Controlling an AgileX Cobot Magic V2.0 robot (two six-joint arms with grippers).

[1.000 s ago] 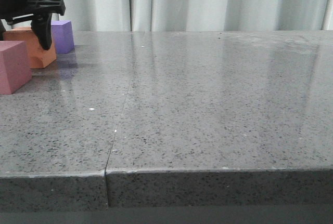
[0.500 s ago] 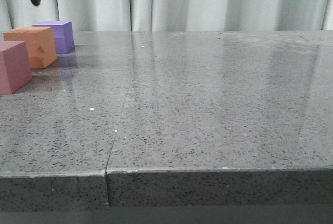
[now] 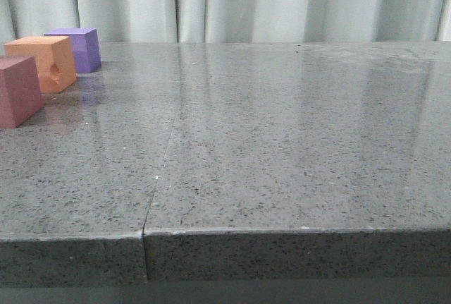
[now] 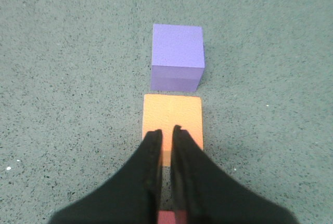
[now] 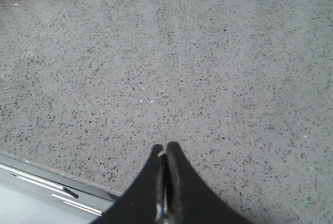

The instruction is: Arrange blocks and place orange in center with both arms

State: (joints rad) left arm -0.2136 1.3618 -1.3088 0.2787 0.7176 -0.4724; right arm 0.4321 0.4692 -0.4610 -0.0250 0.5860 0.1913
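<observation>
Three cubes stand in a row at the table's far left in the front view: the purple cube (image 3: 77, 49) at the back, the orange cube (image 3: 44, 63) with a dent on its right face in the middle, the pink-red cube (image 3: 17, 91) nearest. Neither gripper shows in the front view. In the left wrist view my left gripper (image 4: 166, 130) hangs high above the orange cube (image 4: 171, 115), its jaws almost together and empty. The purple cube (image 4: 177, 57) lies beyond, and a sliver of the pink-red cube (image 4: 171, 218) shows between the fingers. My right gripper (image 5: 165, 148) is shut and empty over bare table.
The grey speckled table (image 3: 282, 142) has a seam (image 3: 158, 170) running front to back left of the middle. A pale curtain (image 3: 246, 1) hangs behind it. In the right wrist view the table's edge and a metal rail (image 5: 47, 182) lie beside the gripper.
My left gripper, around the orange cube a second ago, has risen out of the front view. The orange cube stays on the table between the other two cubes.
</observation>
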